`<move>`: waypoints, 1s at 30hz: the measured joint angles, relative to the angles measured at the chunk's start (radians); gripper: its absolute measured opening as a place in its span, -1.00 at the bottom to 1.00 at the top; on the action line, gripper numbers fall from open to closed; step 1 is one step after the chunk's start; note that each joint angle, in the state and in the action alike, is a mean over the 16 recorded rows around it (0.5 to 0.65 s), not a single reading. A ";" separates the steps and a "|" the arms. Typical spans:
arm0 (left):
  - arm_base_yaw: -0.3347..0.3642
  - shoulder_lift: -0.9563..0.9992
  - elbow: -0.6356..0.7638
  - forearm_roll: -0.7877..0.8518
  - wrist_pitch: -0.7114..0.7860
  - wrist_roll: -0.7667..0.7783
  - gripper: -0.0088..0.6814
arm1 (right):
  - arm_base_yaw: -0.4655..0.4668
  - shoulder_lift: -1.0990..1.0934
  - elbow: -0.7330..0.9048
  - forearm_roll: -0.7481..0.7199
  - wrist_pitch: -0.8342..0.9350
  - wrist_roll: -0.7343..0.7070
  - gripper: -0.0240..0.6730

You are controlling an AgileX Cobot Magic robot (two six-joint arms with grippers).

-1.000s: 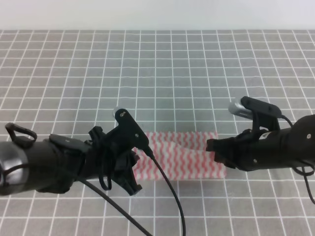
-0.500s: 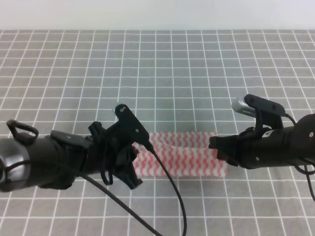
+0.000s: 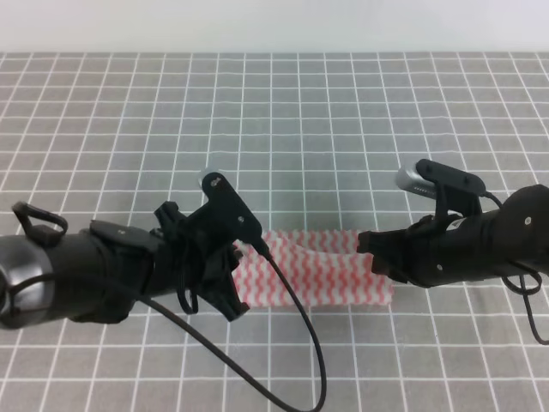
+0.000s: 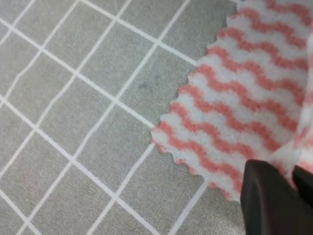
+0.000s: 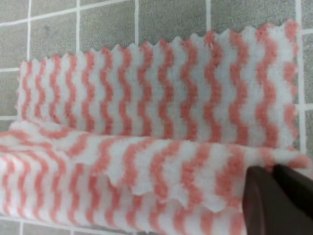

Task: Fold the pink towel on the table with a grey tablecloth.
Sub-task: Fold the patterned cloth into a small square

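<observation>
The towel [image 3: 317,270] lies at lower centre of the high view, its long axis running left to right across the frame, between the two grippers. It is a thin, fleecy cloth with pink and white wavy stripes and zigzag-cut edges. In the right wrist view [image 5: 161,147] one layer is seen lifted and rolled over the flat layer beneath, so a lengthwise fold is judged to be under way.

The left gripper [image 3: 230,287] sits at the towel's left end and the right gripper [image 3: 377,257] at its right end, so each arm is nearest its own short edge. In the left wrist view the dark fingertips [image 4: 266,200] at lower right appear clenched on a raised edge of the cloth [image 4: 234,107], while the nearby zigzag corner rests flat. In the right wrist view the fingertips [image 5: 274,196] at lower right are likewise closed on the lifted layer's edge, though the pinch point itself is partly hidden in both views.

The coming move is judged to turn on carrying both held ends together across the short axis, toward the flat far edge, so the layers meet evenly.

The bench [image 3: 283,129] beneath is covered with grey fabric marked by a thin white grid. A black cable [image 3: 296,339] trails from the left arm across the towel's near left part.
</observation>
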 joint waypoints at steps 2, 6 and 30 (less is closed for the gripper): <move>0.000 0.001 -0.003 0.000 0.000 0.001 -0.98 | -0.002 0.005 -0.002 0.000 -0.001 0.000 -0.98; 0.000 0.007 -0.010 0.000 -0.001 0.001 -0.98 | -0.005 0.012 -0.008 0.000 -0.001 -0.001 -0.98; 0.000 0.062 -0.018 -0.002 -0.019 -0.008 -0.98 | -0.010 0.045 -0.038 -0.001 0.005 -0.022 -0.98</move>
